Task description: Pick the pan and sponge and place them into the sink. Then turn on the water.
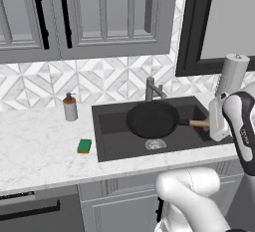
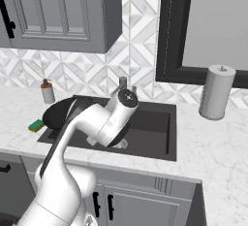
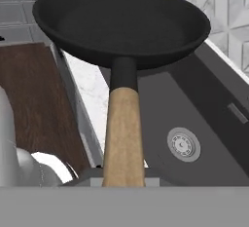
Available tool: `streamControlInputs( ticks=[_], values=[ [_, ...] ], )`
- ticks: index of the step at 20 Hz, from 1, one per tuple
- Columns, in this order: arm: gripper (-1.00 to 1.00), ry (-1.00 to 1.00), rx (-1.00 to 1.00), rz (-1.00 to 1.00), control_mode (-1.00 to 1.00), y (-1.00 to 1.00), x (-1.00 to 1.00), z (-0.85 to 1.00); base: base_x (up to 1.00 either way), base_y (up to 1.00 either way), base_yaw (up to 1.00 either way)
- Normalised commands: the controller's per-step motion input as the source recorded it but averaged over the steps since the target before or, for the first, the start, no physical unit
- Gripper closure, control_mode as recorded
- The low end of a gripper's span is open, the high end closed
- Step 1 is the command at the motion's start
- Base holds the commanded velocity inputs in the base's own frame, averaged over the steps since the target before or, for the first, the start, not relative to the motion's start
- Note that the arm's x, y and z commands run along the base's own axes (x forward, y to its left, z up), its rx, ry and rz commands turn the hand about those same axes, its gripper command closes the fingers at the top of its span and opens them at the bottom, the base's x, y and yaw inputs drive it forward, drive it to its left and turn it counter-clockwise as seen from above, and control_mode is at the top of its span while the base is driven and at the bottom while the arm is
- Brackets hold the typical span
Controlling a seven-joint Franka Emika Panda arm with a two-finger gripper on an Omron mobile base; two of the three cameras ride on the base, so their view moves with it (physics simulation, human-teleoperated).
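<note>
We had the round black frying pan with its light wooden handle [image 1: 152,119] in the air above the large dark grey rectangular sink [image 1: 112,144], the pincer [image 1: 213,124] clenched on the end of that handle. By our reckoning the task stood early in its course: the pan was lifted and carried over the basin but not yet set down, the small green sponge with a yellow layer [image 1: 84,146] lay on the white marble worktop [image 1: 35,151] just left of the sink, and no water ran from the grey metal faucet [image 1: 152,89].

The left base view gave us the sponge plainly and the pan hovering over the round metal drain [image 1: 155,144], with a soap dispenser [image 1: 70,107] near the wall. In the right base view the arm hid much of the pan [image 2: 60,113], yet it showed the paper towel roll [image 2: 216,91] more fully. The hand view looked along the handle [image 3: 124,133] with the drain [image 3: 183,144] below, well under the pan.
</note>
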Motion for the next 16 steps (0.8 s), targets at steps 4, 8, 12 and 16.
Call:
streamControlInputs(
  ticks=[4, 8, 12, 16],
  values=[
    [1.0, 0.16, 0.0, 0.13, -1.0, -0.27, 0.26, -0.12, 0.0, 0.0, 0.0],
    [1.0, 0.03, 0.0, 0.14, -1.0, -0.16, 0.23, -0.19, 0.0, 0.0, 0.0],
    [1.0, 0.0, -0.01, 0.09, -1.0, -0.02, 0.38, -0.26, 0.0, 0.0, 0.0],
    [1.0, 0.0, -0.03, 0.04, -1.0, 0.0, 0.43, -0.31, 0.0, 0.0, 0.0]
  ],
)
